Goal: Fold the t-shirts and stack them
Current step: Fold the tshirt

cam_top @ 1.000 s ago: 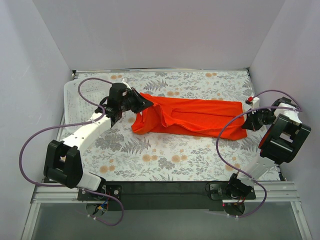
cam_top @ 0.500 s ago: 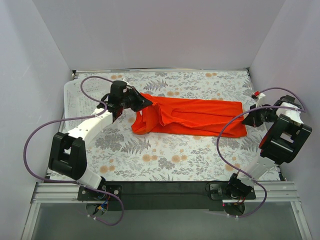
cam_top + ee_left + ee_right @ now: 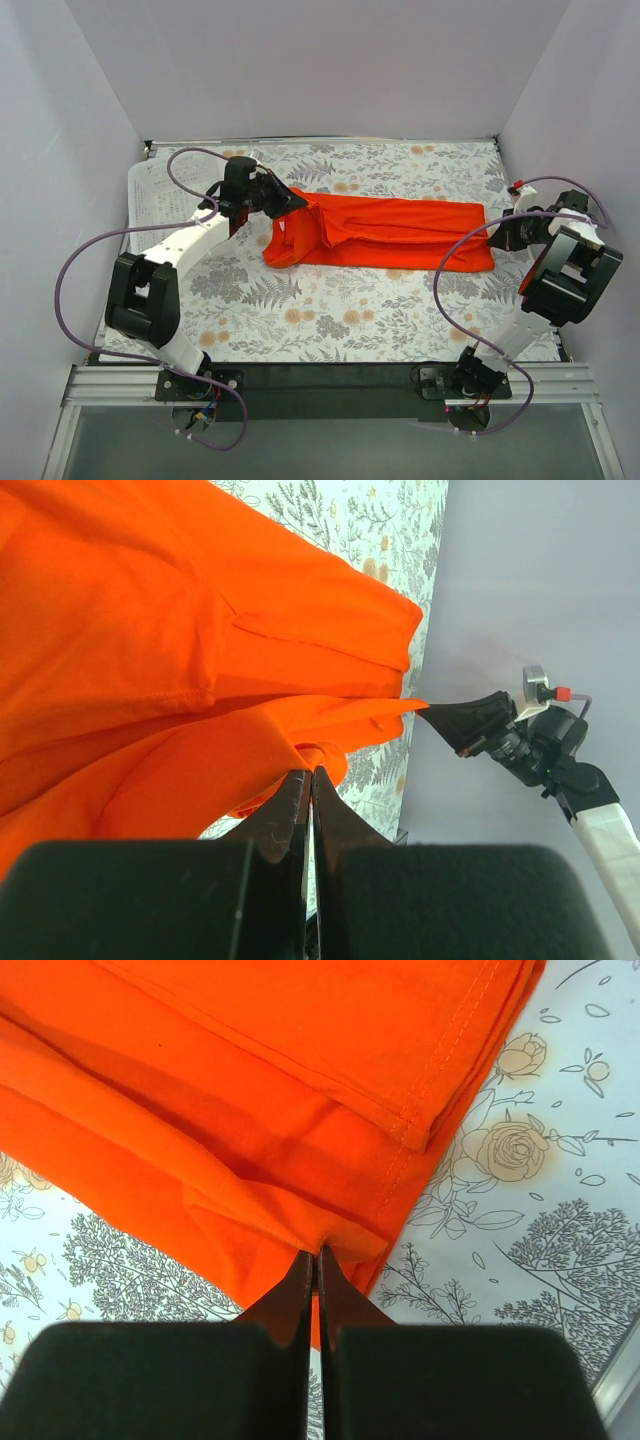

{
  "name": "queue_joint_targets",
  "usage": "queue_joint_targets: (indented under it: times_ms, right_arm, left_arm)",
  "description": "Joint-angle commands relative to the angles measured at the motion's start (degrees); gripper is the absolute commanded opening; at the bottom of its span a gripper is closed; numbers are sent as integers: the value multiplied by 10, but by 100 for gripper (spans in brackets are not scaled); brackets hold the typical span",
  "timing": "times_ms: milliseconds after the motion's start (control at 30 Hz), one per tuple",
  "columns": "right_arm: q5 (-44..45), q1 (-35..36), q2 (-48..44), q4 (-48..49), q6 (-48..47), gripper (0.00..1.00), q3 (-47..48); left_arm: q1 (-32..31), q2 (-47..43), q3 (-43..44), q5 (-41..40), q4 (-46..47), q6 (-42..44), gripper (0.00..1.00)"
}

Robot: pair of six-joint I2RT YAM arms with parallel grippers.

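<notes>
From above, the plain orange-red thin-fabric t-shirt lies as a long creased band across the floral-patterned tabletop, stretched between the left gripper and the right gripper. The left wrist view shows its fingers pressed together on a fabric fold, with the shirt's far corner drawn to a point. The right wrist view shows its fingers pinching a bunched fold, with stitched hems just beyond.

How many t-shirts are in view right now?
1. The orange t-shirt is stretched between the left tool and the right tool, each pinching an end. Another could lie hidden under it.
</notes>
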Motion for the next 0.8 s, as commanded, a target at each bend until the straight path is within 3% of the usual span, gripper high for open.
queue_joint_targets:
  times_ms: [0,167,200,533,767]
  right_arm:
    - [0,4,7,24,19,1,-9]
    - [-28,3,-20,-66,-112,1,-17]
    - [-27,3,-29,-113,-177,1,-20]
    - [49,-42,-245,-249,-446,1,-137]
    - [83,-53,-321,-258,-490,1,-195]
  left_arm:
    - [5,-1,33,20,9,12,0]
    - [6,-20,26,45,9,20,0]
    - [5,-29,17,48,9,21,0]
    - [-5,-245,-189,98,8,-40,0]
    - [-11,-306,-277,102,-13,-46,0]
